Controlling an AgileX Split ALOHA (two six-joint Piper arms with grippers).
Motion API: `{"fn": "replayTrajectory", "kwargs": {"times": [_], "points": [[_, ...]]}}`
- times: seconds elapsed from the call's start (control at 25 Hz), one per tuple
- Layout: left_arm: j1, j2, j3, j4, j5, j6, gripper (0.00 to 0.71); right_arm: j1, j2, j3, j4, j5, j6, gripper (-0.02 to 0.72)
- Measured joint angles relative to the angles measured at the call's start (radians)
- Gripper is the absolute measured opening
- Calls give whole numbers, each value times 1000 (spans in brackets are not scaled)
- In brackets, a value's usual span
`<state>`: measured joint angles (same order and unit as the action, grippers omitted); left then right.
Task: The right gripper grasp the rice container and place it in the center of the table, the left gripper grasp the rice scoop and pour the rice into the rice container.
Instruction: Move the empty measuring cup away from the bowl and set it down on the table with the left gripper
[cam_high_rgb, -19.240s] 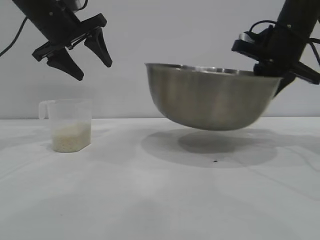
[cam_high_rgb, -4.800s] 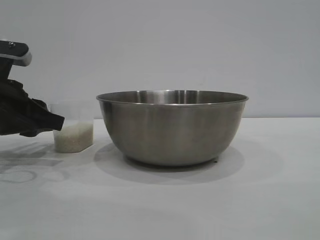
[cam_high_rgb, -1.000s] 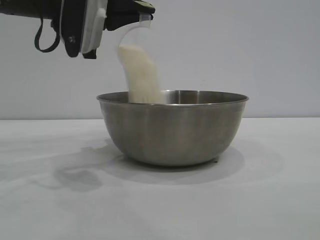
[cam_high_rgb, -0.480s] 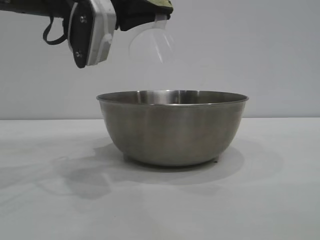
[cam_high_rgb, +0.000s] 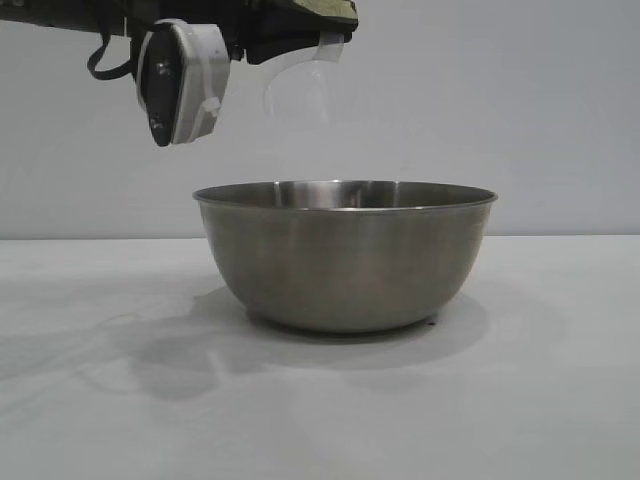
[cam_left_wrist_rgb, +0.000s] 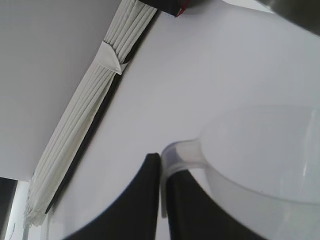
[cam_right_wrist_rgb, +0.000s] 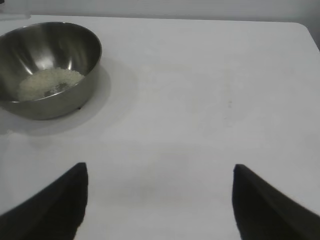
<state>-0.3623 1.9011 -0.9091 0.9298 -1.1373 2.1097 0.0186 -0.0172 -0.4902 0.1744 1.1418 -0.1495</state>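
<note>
Left claw (cam_high_rgb: 300, 35): clenched on rice scoop (cam_high_rgb: 298, 85) handle, upper left.
Right claw (cam_right_wrist_rgb: 159, 200): released, idle.
Advice: hold scoop tipped over rice container (cam_high_rgb: 345, 255) until empty.

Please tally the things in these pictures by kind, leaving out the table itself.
Steel bowls: 1, the rice container
Clear plastic cups: 1, the rice scoop
Heaps of rice: 1
Robot hands: 2, left hand, right hand
Total: 5

Behind my raised claw a plain pale grey wall (cam_high_rgb: 520, 100) fills the backdrop. From my wrist I see bundled white pleated curtain (cam_left_wrist_rgb: 100, 85) hanging beside it.
</note>
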Motion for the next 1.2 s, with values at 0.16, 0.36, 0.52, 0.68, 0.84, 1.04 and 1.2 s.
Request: {"fn": "replayTrajectory", "kwargs": {"times": [0.16,0.36,0.52,0.68,0.84,1.04,1.2], "points": [[0,0,0,0,0,0,0,0,0,0,0,0,0,558],[0,0,0,2,0,-6,0,0,0,0,0,0,0,558],[0,0,0,-17,0,-106,0,0,0,0,0,0,0,558],[0,0,0,-54,0,-325,0,0,0,0,0,0,0,558],[-2,0,0,-149,0,-605,0,0,0,0,0,0,0,558],[-2,0,0,-358,0,-884,0,0,0,0,0,0,0,558],[-2,0,0,-591,0,-1139,0,0,0,0,0,0,0,558]]}}
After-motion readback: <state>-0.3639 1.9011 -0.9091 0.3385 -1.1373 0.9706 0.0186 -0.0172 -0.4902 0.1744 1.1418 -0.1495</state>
